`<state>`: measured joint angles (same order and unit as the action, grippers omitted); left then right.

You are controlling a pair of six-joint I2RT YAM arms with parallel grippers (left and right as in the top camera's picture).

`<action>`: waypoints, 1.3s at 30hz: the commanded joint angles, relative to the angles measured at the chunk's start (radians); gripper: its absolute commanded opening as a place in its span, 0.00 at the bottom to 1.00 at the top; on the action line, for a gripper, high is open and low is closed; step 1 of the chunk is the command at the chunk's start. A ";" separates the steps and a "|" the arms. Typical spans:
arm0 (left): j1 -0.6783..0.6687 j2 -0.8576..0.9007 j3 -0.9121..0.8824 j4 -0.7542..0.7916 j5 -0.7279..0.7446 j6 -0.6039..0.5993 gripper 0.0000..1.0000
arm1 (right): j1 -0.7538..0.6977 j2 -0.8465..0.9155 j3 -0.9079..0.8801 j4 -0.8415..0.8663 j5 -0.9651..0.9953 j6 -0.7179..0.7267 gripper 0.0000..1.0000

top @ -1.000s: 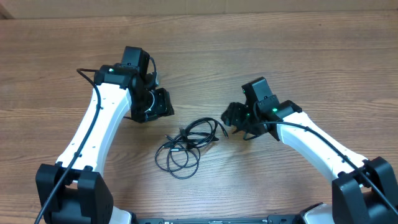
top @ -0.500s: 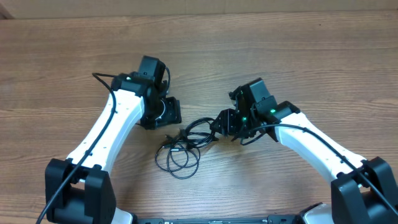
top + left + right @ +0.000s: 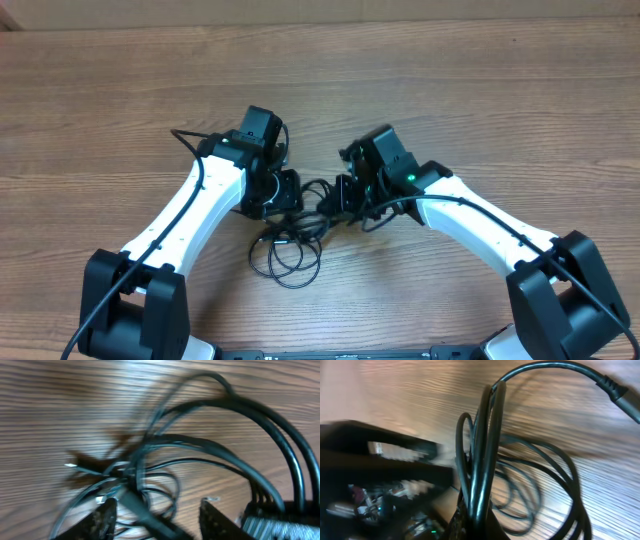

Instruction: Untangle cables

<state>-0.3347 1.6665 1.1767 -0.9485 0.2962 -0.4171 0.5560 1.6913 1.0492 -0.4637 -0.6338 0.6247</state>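
The cables are thin black cords in a loose tangle at the table's middle, with loops trailing toward the near edge. My right gripper is at the tangle's right end. In the right wrist view it is shut on several strands that run straight up from its fingers, and a plug end lies at the upper right. My left gripper is at the tangle's upper left. In its own view it is open, with one strand lying between the fingers.
The two grippers stand a short way apart over the wooden table. In the right wrist view the left arm's gripper fills the left side. Strands held by the right gripper arch across the right of the left wrist view.
Both arms have moved in toward the tangle from either side. The right gripper, open before, has shut on strands at the tangle's right end. The left gripper now reaches the tangle's upper left.
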 commanded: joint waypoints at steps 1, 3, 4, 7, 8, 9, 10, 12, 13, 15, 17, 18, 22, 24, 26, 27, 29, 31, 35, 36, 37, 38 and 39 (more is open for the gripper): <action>-0.014 0.001 -0.005 0.018 0.077 -0.002 0.57 | -0.002 -0.032 0.042 0.012 -0.132 -0.032 0.04; -0.013 0.001 -0.005 0.027 0.039 -0.002 0.57 | -0.004 -0.032 0.042 0.016 -0.253 -0.058 0.04; -0.013 0.001 -0.005 0.032 0.031 -0.002 0.57 | -0.008 -0.032 0.043 0.019 -0.293 -0.058 0.04; -0.013 0.001 -0.005 0.053 0.029 -0.002 0.48 | -0.021 -0.032 0.043 0.053 -0.432 -0.058 0.04; -0.013 0.001 -0.005 0.055 0.029 -0.002 0.45 | -0.024 -0.032 0.043 0.061 -0.461 -0.058 0.04; -0.013 0.001 -0.005 0.054 0.030 -0.002 0.42 | -0.026 -0.032 0.043 0.068 -0.481 -0.060 0.04; -0.013 0.001 -0.005 0.052 0.030 -0.002 0.39 | -0.032 -0.032 0.042 0.080 -0.521 -0.079 0.04; -0.013 0.001 -0.005 0.041 0.038 -0.002 0.38 | -0.040 -0.032 0.042 0.085 -0.533 -0.084 0.04; -0.013 0.001 -0.005 0.033 0.045 -0.002 0.41 | -0.048 -0.032 0.042 0.085 -0.531 -0.083 0.04; -0.013 0.001 -0.005 0.009 0.053 -0.002 0.57 | -0.071 -0.032 0.043 0.086 -0.515 -0.084 0.04; -0.013 0.001 -0.005 -0.011 0.062 -0.001 0.57 | -0.094 -0.032 0.042 0.084 -0.457 -0.083 0.04; -0.013 0.001 -0.005 -0.023 0.084 0.000 0.57 | -0.107 -0.032 0.042 0.079 -0.415 -0.083 0.04; -0.013 0.001 -0.005 -0.029 0.213 0.044 0.57 | -0.120 -0.032 0.042 0.054 -0.342 -0.084 0.04; -0.013 0.001 -0.005 -0.030 0.254 0.043 0.55 | -0.117 -0.032 0.042 0.054 -0.343 -0.084 0.04; -0.013 0.001 -0.005 -0.031 0.274 0.043 0.44 | -0.116 -0.032 0.042 0.054 -0.342 -0.084 0.04; -0.013 0.001 -0.005 -0.031 0.275 0.043 0.38 | -0.117 -0.032 0.042 0.053 -0.334 -0.083 0.04; -0.013 0.001 -0.005 -0.031 0.275 0.043 0.32 | -0.117 -0.032 0.042 0.050 -0.323 -0.083 0.04; -0.013 0.001 -0.005 -0.033 0.282 0.042 0.30 | -0.117 -0.032 0.042 0.046 -0.316 -0.083 0.04; -0.013 0.001 -0.005 -0.034 0.280 0.035 0.13 | -0.117 -0.032 0.042 0.047 -0.317 -0.083 0.04; -0.013 0.001 -0.005 -0.031 0.278 0.035 0.06 | -0.117 -0.032 0.042 0.047 -0.318 -0.082 0.04; -0.011 0.001 -0.005 -0.023 0.264 0.036 0.04 | -0.117 -0.032 0.042 0.047 -0.322 -0.079 0.04; -0.009 0.001 -0.005 -0.007 0.216 0.034 0.04 | -0.117 -0.032 0.042 0.047 -0.344 -0.079 0.04; -0.005 0.001 -0.005 0.011 0.157 0.016 0.05 | -0.117 -0.032 0.042 0.047 -0.380 -0.079 0.04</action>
<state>-0.3408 1.6669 1.1728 -0.9630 0.5369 -0.3897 0.4404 1.6871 1.0679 -0.4255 -0.9634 0.5526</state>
